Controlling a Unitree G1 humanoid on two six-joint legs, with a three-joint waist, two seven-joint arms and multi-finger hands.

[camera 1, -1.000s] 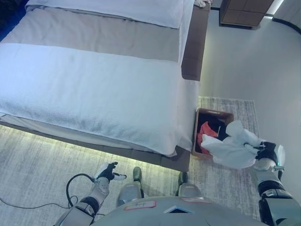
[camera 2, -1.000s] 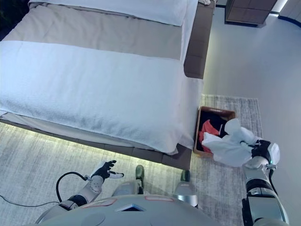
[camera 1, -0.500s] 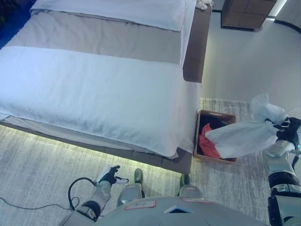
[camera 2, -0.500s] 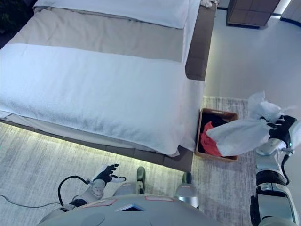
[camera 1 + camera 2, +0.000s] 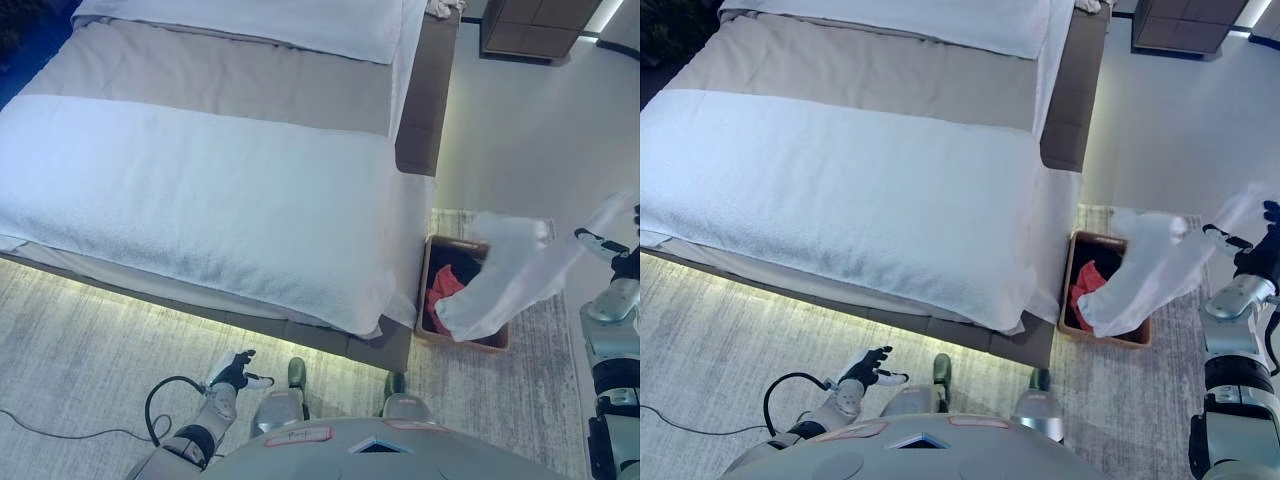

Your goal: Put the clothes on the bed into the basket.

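At the right edge of the frame, the right hand (image 5: 1252, 250) is letting go of one end of a white cloth garment (image 5: 1145, 275). The garment is stretching down and left, its lower end hanging over the brown rectangular basket (image 5: 1110, 338) holding red and dark clothes, on the grey rug (image 5: 730, 330) just beside the white-covered bed (image 5: 840, 190). At lower left, the left hand (image 5: 866, 368) is hovering above the rug, fingers spread.

There's the left arm (image 5: 188, 442), silver-grey casing with a black band near the wrist, ending in a dark left hand (image 5: 233, 369) with a white cover on its thumb (image 5: 262, 380). Over on the other side, the right arm (image 5: 1234, 372) shows silver-grey segments split by black joints, topped by a dark right hand (image 5: 1260, 256).
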